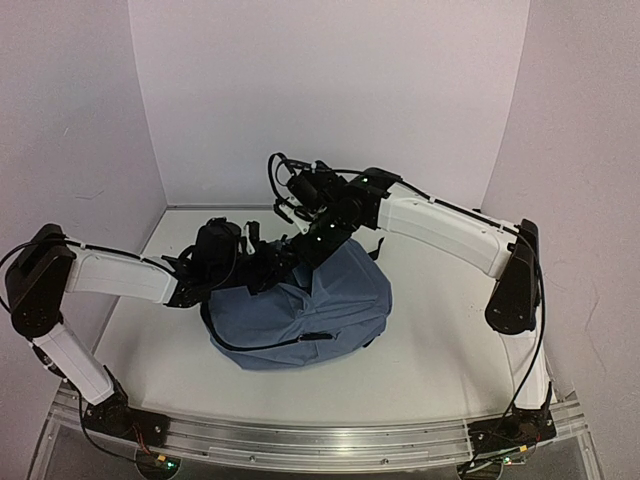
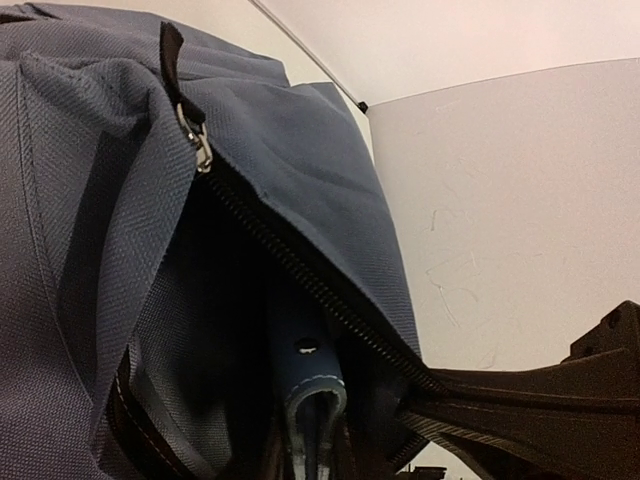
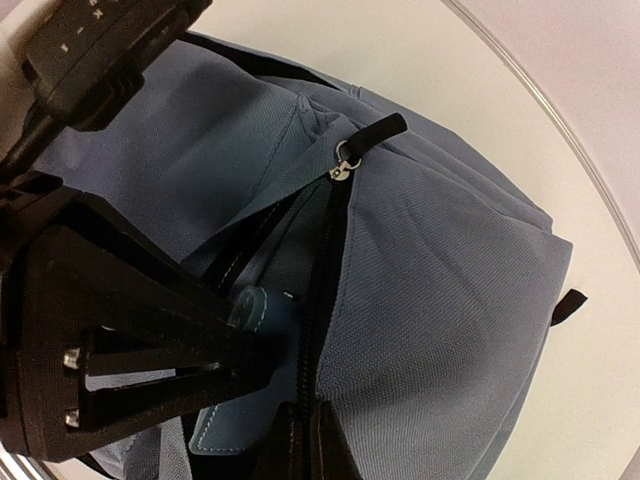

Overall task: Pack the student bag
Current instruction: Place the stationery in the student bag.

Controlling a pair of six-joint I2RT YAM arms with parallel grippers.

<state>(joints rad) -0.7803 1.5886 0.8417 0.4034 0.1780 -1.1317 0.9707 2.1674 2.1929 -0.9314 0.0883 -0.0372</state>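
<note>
The slate-blue student bag [image 1: 315, 300] lies in the middle of the table, its main zip open at the middle of the far side. My left gripper [image 1: 268, 268] is at that opening, shut on a dark blue book with a white-stitched cover [image 2: 305, 375], whose end sits inside the opening; the book also shows in the right wrist view [image 3: 255, 312]. My right gripper [image 1: 296, 252] is shut on the bag's zipper edge [image 3: 322, 330] and holds it up beside the book. The zipper pull [image 3: 362, 140] hangs free above. The bag's inside is dark.
White walls close in the table at the back and on both sides [image 1: 330, 90]. A metal rail [image 1: 320, 440] runs along the near edge. A black strap end [image 3: 568, 305] sticks out at the bag's side. My two grippers meet over the middle of the bag's far side.
</note>
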